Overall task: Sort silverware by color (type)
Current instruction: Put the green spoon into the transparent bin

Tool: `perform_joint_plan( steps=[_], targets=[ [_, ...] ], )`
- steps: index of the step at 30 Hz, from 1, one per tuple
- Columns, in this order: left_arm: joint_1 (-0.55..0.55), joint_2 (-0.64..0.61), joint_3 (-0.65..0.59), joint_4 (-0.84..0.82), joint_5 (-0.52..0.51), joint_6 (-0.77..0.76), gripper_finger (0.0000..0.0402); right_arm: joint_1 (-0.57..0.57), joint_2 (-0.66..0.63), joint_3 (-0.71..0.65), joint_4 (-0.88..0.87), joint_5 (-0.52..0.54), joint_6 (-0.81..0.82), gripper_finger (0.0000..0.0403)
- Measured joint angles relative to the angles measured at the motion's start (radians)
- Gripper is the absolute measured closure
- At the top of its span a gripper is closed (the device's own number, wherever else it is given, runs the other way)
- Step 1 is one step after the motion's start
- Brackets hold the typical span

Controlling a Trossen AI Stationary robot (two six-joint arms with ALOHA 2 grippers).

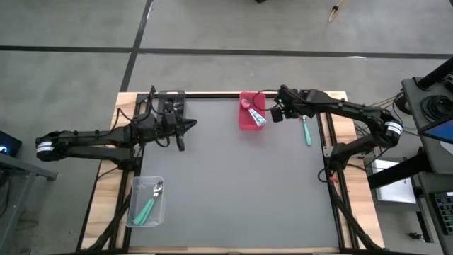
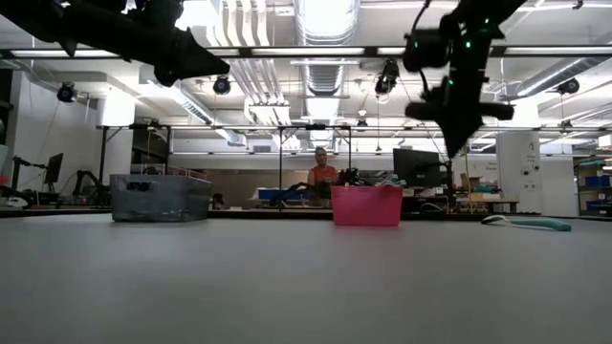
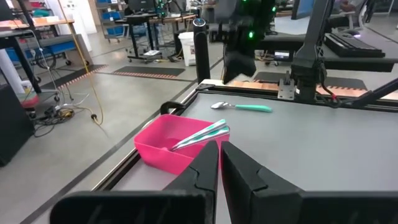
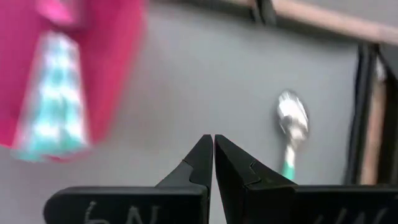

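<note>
A teal-handled spoon [image 1: 306,131] with a shiny bowl lies flat on the grey mat at the far right, also in the right wrist view [image 4: 292,127]. More pale teal spoons [image 3: 202,134] lie in the red bin [image 1: 248,120], their handles leaning on its rim. My right gripper [image 1: 278,115] hangs shut above the mat between the red bin and the lone spoon, pointing steeply down and holding nothing. My left gripper [image 1: 194,126] waits shut, nearly level and in the air, beside the grey bin [image 1: 170,101].
A clear bin [image 1: 146,200] at the near left holds green-teal spoons with shiny bowls. The grey bin [image 2: 160,198] and the red bin [image 2: 366,205] stand along the far edge. The middle of the mat [image 1: 241,184] is bare. A person sits in the room beyond.
</note>
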Motion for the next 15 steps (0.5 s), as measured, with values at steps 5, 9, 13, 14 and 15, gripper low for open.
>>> perform_joint_plan(
  steps=[5,9,13,14,15],
  targets=[
    [0.000,0.000,0.000,-0.019,0.000,0.000,0.0400,-0.050,0.044,-0.053,-0.078,-0.024,0.048,0.0394],
    [0.000,0.000,0.000,-0.024,0.000,0.000,0.0400,-0.092,0.074,-0.087,-0.086,-0.019,0.049,0.0394],
    [0.000,0.000,0.000,-0.032,0.000,0.000,0.0400,-0.137,0.095,-0.094,-0.084,-0.016,0.044,0.0394],
    [0.000,0.000,0.000,-0.038,0.000,0.000,0.0400,-0.146,0.099,-0.094,-0.083,-0.016,0.040,0.0394],
    [0.000,0.000,0.000,-0.046,0.000,0.000,0.0400,-0.156,0.103,-0.094,-0.082,-0.016,0.032,0.0393]
  ],
)
